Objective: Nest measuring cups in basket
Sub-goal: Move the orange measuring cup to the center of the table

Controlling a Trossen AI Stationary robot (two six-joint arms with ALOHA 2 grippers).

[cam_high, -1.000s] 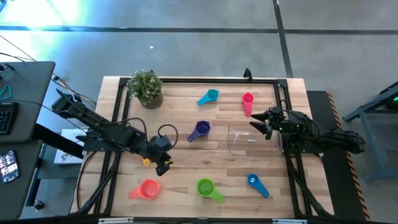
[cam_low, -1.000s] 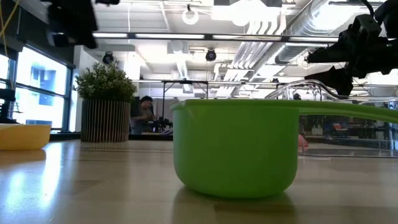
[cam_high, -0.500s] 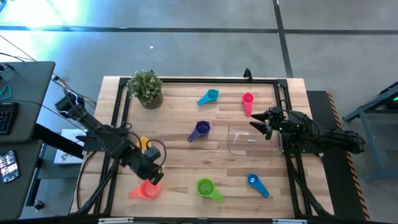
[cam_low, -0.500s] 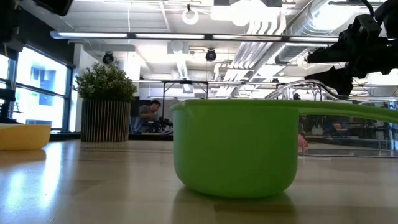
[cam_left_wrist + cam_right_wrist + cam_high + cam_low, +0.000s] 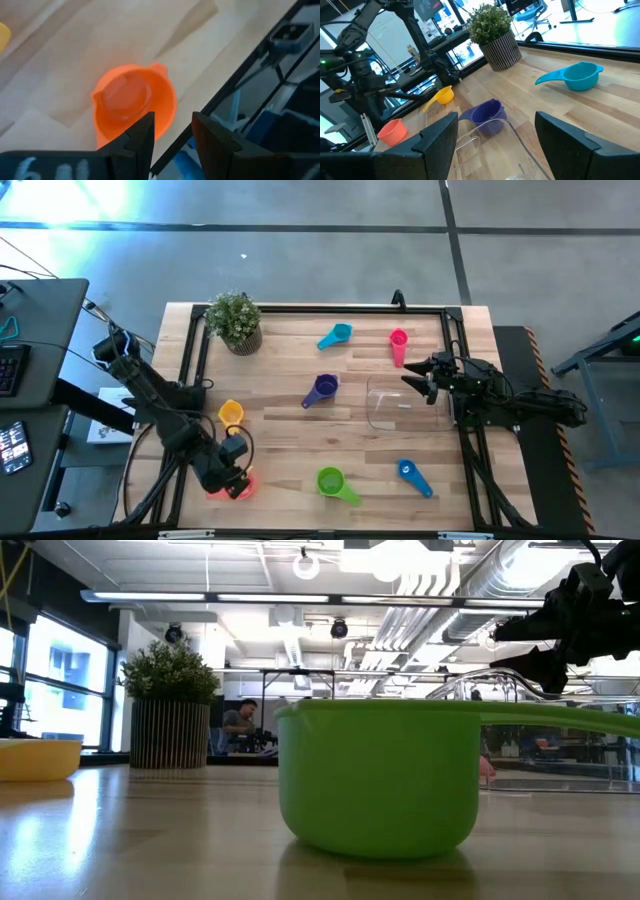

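Seven cups lie apart on the table: light blue, magenta, purple, yellow, green, blue, and salmon half hidden under my left gripper. In the left wrist view the salmon cup stands mouth up below that open gripper; one finger shows in front of its rim, and I see no touch. My right gripper hangs open over the back edge of the clear basket, which stands on the table with nothing in it.
A potted plant stands at the far left corner. A black frame rail runs along the table edge right beside the salmon cup. In the low view the green cup fills the foreground, with the yellow cup at the left.
My left gripper has swung from beside the yellow cup toward the table's near edge and a little left, ending over the salmon cup. The arm has uncovered the yellow cup, which has stayed in place. The right arm has kept still.
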